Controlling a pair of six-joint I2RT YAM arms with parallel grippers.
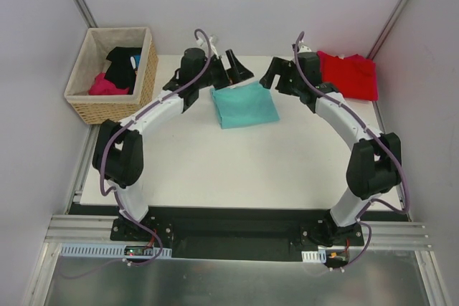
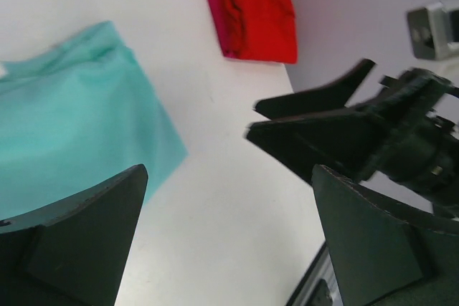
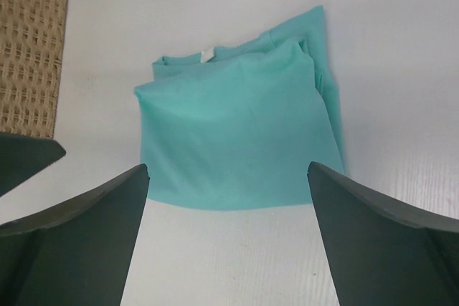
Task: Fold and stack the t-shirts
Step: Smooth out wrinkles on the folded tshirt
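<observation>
The teal t-shirt (image 1: 245, 105) lies folded into a rectangle on the white table, far centre; it also shows in the left wrist view (image 2: 68, 120) and the right wrist view (image 3: 237, 134). The red t-shirt (image 1: 349, 75) lies folded at the far right corner, also seen in the left wrist view (image 2: 258, 8). My left gripper (image 1: 233, 69) is open and empty just beyond the teal shirt's far left edge. My right gripper (image 1: 274, 73) is open and empty just beyond its far right corner.
A wicker basket (image 1: 147, 80) at the far left holds a black garment (image 1: 123, 66) and a magenta-pink garment (image 1: 106, 85). Grey walls close in behind and at both sides. The table's near half (image 1: 237, 170) is bare white.
</observation>
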